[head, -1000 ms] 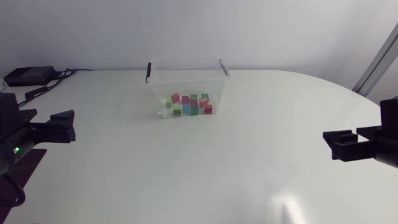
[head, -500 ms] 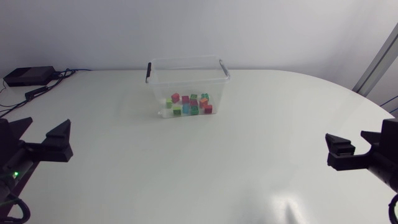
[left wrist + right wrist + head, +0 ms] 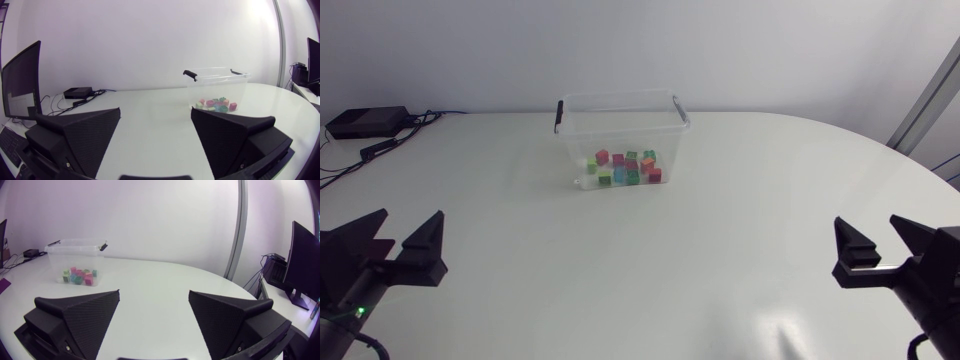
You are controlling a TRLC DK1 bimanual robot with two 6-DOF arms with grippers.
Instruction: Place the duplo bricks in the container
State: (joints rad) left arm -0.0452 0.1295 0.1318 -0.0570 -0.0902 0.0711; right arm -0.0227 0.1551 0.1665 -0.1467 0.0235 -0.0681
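**Both hands open and empty, bricks in the container**

Head view: the clear plastic container [image 3: 620, 135] stands upright at the far middle of the white tabletop [image 3: 720, 250]. It has dark clips at both ends of its rim. The duplo bricks [image 3: 627, 168] lie in a loose heap on the container floor. I can make out red, green, pink, blue and orange, but can't get a count.

My left hand [image 3: 408, 228] is at the near left of the tabletop, fingers spread wide and gripping nothing. My right hand [image 3: 868, 235] is at the near right, also spread wide and empty. Both are well apart from the container and from each other.

Left wrist view: the container is far ahead of my left hand, off toward its right finger, and the bricks show through the clear wall. Right wrist view: the container is far ahead of my right hand, off toward its left finger.

A small black box [image 3: 365, 122] with cables sits at the far left corner of the tabletop, well apart from the container.
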